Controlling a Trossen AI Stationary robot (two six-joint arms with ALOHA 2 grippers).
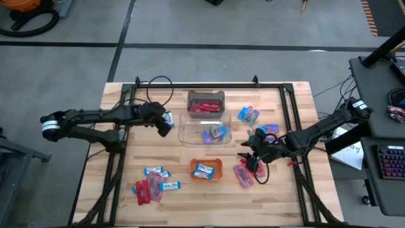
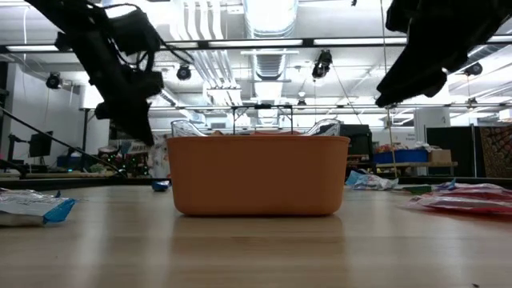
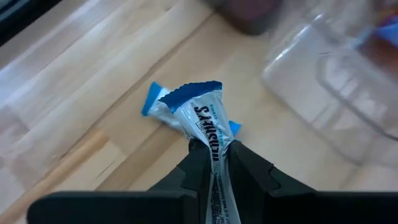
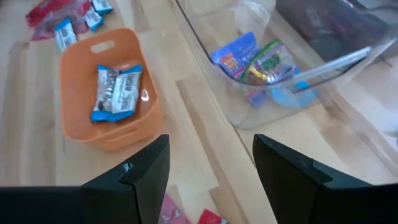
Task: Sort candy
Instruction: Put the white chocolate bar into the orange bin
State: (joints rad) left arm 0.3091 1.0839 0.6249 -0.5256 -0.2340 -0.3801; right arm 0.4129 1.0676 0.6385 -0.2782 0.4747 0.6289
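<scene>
My left gripper (image 1: 167, 121) hangs above the table left of the bins, shut on a blue-and-white candy bar (image 3: 198, 115). My right gripper (image 4: 211, 162) stands open and bare above the table to the right of the orange tray (image 1: 206, 170), which holds blue-and-white bars (image 4: 116, 92). The far, dark grey bin (image 1: 205, 102) holds red packets. The nearer, clear bin (image 1: 204, 132) holds blue and purple wrappers (image 4: 255, 62). Loose candy lies in a near-left heap (image 1: 152, 185), with more at the right (image 1: 249, 115) and red packets (image 1: 243, 175) beside my right gripper. My left gripper pinches the blue-and-white bar between its two fingers, on the wrapper's middle part (image 3: 210, 140). The fingers slant down from the table's left side and lie along the bar. The bar's crimped blue end (image 3: 189, 93) sticks out past the fingertips, clear of the table.
A black frame (image 1: 209, 84) runs around the wooden table top. Bare wood lies between the near-left heap and the left arm, and along the near edge. In the low view the orange tray (image 2: 258, 174) stands in front of the bins.
</scene>
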